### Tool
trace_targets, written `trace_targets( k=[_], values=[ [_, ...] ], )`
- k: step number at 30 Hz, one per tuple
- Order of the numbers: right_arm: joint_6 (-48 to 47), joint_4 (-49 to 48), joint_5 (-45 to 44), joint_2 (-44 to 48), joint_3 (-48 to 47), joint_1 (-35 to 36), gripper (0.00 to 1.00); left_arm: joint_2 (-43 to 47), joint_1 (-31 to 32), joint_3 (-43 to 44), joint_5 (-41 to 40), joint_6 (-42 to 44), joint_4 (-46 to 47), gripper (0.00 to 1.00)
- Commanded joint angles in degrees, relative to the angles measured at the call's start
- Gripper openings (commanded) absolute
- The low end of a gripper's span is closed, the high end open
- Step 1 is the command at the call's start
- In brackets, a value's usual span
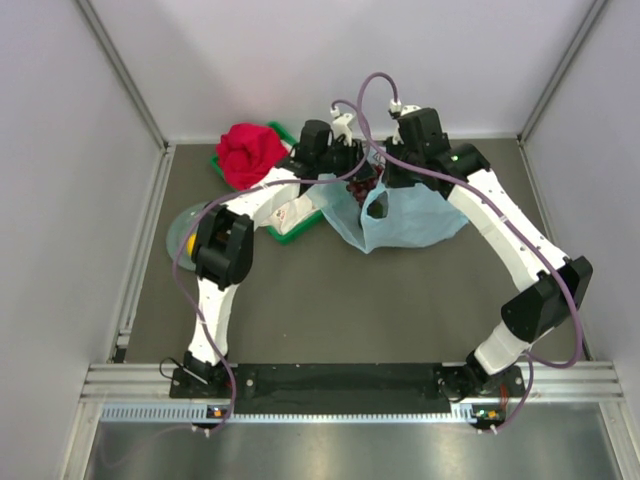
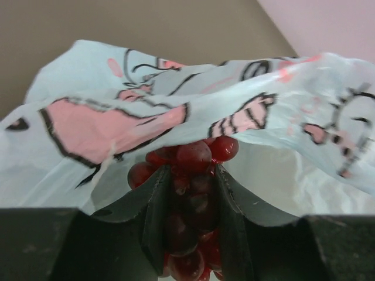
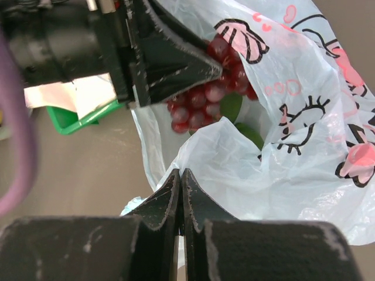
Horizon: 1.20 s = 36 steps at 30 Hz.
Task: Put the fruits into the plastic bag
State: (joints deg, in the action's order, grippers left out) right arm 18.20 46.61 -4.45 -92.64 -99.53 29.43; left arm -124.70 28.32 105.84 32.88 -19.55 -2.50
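My left gripper [image 2: 193, 175] is part open around the bunch of dark red grapes [image 2: 196, 155] and holds it at the open mouth of the light-blue plastic bag [image 2: 117, 117]. In the right wrist view the grapes [image 3: 202, 99] hang from the left fingers [image 3: 176, 64] just inside the bag [image 3: 293, 117], above a dark green fruit [image 3: 251, 133]. My right gripper [image 3: 180, 174] is shut on the bag's near edge and holds it up. From above, both grippers meet at the bag [image 1: 410, 220] mouth. The orange-yellow citrus [image 1: 189, 243] lies on the grey-green plate [image 1: 180, 222]. The dark round fruit is in the bag.
A green tray [image 1: 285, 232] with a red cloth [image 1: 250, 152] and white cloth stands left of the bag, close to the left arm. It also shows in the right wrist view [image 3: 76, 120]. Grey walls enclose the table on three sides.
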Motion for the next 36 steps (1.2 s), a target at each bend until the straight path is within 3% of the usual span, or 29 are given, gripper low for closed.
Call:
trace_targets(
  k=[1, 7, 17, 28, 36],
  values=[
    [-2.28, 1.2, -0.21, 1.32, -4.53, -0.6, 0.0, -0.63, 0.42, 3.14, -5.89, 3.28, 5.58, 0.39],
    [-4.48, 1.9, -0.65, 1.32, -4.98, -0.6, 0.0, -1.77, 0.6, 3.06, -11.51, 5.93, 5.48, 0.39],
    [-7.03, 1.29, -0.65, 0.71, -4.62, -0.51, 0.0, -4.05, 1.74, 0.42, -13.37, 8.48, 5.05, 0.41],
    [-8.26, 1.2, 0.23, -0.61, -5.68, -0.51, 0.0, -4.41, 1.66, -2.22, -10.21, 8.39, 2.86, 0.54],
    [-9.23, 1.29, -0.74, -0.35, -5.59, -0.52, 0.0, -1.77, 1.66, -3.8, -9.16, 4.26, 6.1, 0.73]
  ],
)
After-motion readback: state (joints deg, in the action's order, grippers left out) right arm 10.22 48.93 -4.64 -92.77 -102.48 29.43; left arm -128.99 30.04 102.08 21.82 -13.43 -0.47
